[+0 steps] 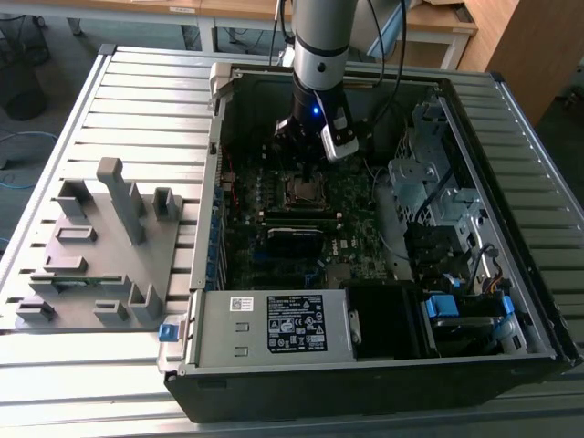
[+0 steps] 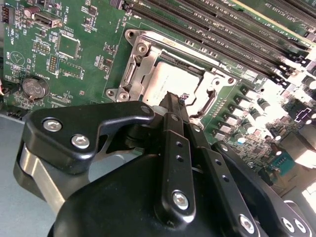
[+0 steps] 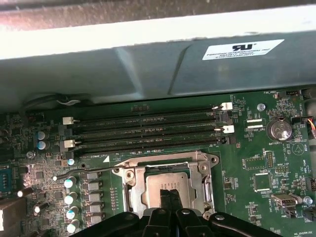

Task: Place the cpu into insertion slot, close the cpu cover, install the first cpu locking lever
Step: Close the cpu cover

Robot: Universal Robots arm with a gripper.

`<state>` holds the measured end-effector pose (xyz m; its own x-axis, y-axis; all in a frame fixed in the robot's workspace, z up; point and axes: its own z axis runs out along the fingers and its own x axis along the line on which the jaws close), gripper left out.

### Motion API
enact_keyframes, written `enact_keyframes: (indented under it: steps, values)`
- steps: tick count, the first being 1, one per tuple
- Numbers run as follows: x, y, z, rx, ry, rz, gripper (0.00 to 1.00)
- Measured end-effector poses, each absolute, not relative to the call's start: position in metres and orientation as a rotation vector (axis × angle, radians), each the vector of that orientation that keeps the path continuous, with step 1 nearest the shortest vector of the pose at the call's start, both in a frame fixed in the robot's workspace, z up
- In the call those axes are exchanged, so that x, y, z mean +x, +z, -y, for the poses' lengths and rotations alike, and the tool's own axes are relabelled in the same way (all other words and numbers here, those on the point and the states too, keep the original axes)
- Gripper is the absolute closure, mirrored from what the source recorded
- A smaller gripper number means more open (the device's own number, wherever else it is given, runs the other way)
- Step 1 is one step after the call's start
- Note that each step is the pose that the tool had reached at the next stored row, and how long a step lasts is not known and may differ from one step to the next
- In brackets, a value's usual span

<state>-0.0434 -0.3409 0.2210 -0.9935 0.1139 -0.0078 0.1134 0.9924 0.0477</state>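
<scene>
The cpu [image 2: 163,79] [image 3: 163,183] lies flat in the insertion slot [image 1: 304,190], its dull silver top showing through the square window of the cpu cover [image 2: 136,74] [image 3: 203,181]. The cover's metal frame is down around the chip. My gripper [image 2: 175,98] [image 3: 170,193] [image 1: 304,164] is shut, its black fingertips pressed together just above the cpu's near edge, with nothing seen between them. In the first wrist view a thin wire locking lever [image 3: 86,170] runs out sideways from the socket over the board.
Long black memory slots [image 3: 143,131] run beside the socket. A coin battery [image 3: 280,130] [image 2: 33,87] sits on the green board. The grey case wall [image 3: 148,64] rises behind. A power supply [image 1: 274,324] and drive cage [image 1: 429,182] fill the case; a grey fixture [image 1: 100,246] stands outside.
</scene>
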Motion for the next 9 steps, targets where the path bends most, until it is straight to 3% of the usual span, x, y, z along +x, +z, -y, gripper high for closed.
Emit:
enact_keyframes:
  steps: [9]
  values:
    - [-0.0434,0.2292,0.3408,0.178,0.074,-3.125,0.9]
